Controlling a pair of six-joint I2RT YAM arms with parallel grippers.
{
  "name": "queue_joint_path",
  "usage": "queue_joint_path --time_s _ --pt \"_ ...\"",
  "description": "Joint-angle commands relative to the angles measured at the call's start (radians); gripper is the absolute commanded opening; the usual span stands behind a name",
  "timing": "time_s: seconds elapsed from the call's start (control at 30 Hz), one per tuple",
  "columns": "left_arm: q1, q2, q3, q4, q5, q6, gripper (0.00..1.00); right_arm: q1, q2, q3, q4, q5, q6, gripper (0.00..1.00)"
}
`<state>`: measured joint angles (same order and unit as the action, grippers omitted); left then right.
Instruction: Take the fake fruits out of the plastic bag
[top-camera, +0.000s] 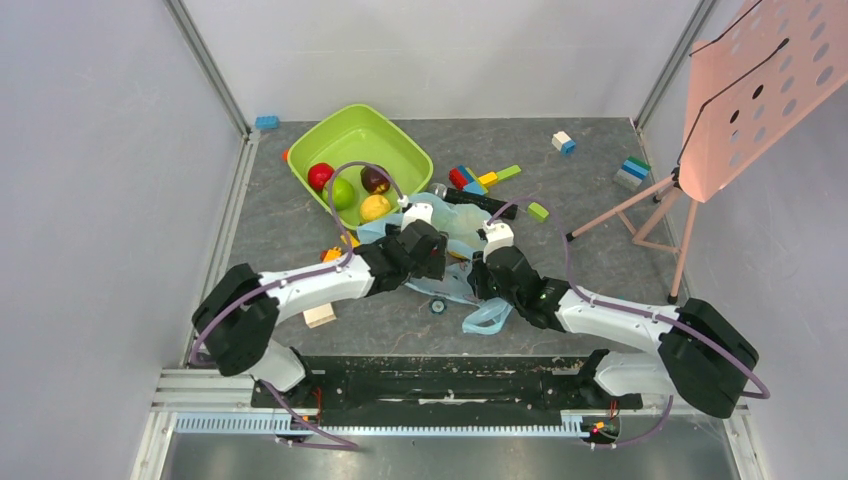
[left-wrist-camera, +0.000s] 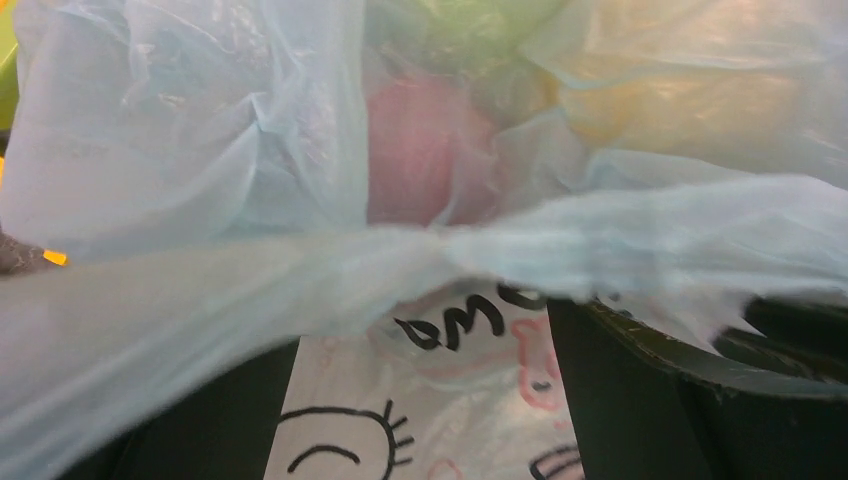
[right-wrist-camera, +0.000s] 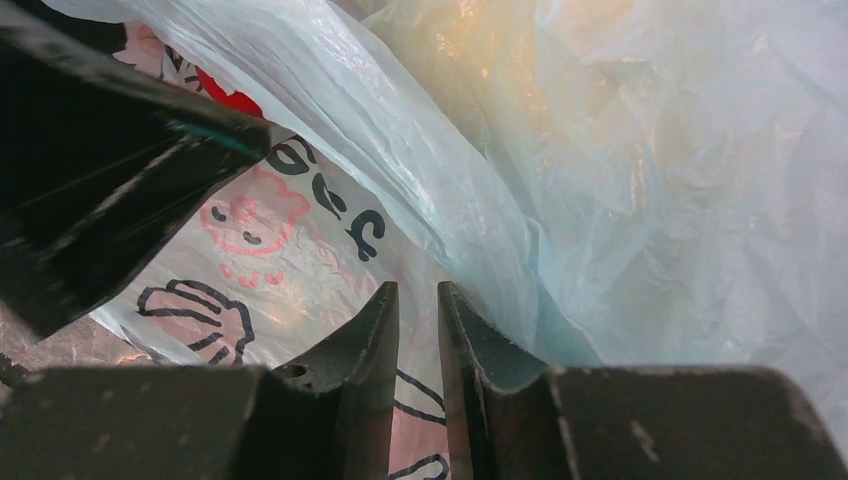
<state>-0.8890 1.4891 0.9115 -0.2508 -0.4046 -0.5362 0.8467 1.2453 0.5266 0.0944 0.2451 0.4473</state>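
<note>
Light-blue film is filling both wrist views, so I am reading progress mostly from overhead. The plastic bag (top-camera: 452, 224) is lying crumpled on the table between the two arms, just in front of the lime-green bowl (top-camera: 375, 135), with one handle loop trailing toward the bases. Four pieces are already sitting in that bowl: a red fruit (top-camera: 320, 175), a green fruit (top-camera: 343, 192), a brown fruit (top-camera: 375, 179) and a yellow fruit (top-camera: 375, 207). I am judging the job as partly done, perhaps about halfway, because the bag is not looking empty. Through the film in the left wrist view a pinkish-red round shape (left-wrist-camera: 425, 150) and a yellow mass (left-wrist-camera: 680, 110) are showing, both wrapped inside. A greenish patch above them could be fruit or the bowl behind, and I cannot tell which.

The bag itself is looking thin, wrinkled and translucent, with black lettering and pink cartoon faces printed on it. A twisted band of it is stretching across the left camera.

The left gripper (left-wrist-camera: 420, 420) is standing released, its fingers well apart with printed film lying between them. The right gripper (right-wrist-camera: 418, 300) is drawn nearly closed, with only a thin slit showing. I am seeing no film clearly pinched there, so I cannot say it is grasping anything.
</note>
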Motion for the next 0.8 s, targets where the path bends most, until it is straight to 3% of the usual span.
queue_joint_path --time_s 0.0,0.17,0.77 --pt "0.013 0.064 0.047 0.073 -0.121 0.047 0.99 -0.006 -0.019 0.029 0.007 0.016 -0.017 0.24" --pt "0.013 0.111 0.058 0.135 -0.19 0.052 1.0 -0.009 -0.003 0.027 0.017 0.004 -0.02 0.24" --pt "0.033 0.237 0.056 0.307 -0.236 0.048 0.99 -0.014 0.012 0.022 0.025 -0.011 -0.02 0.24"
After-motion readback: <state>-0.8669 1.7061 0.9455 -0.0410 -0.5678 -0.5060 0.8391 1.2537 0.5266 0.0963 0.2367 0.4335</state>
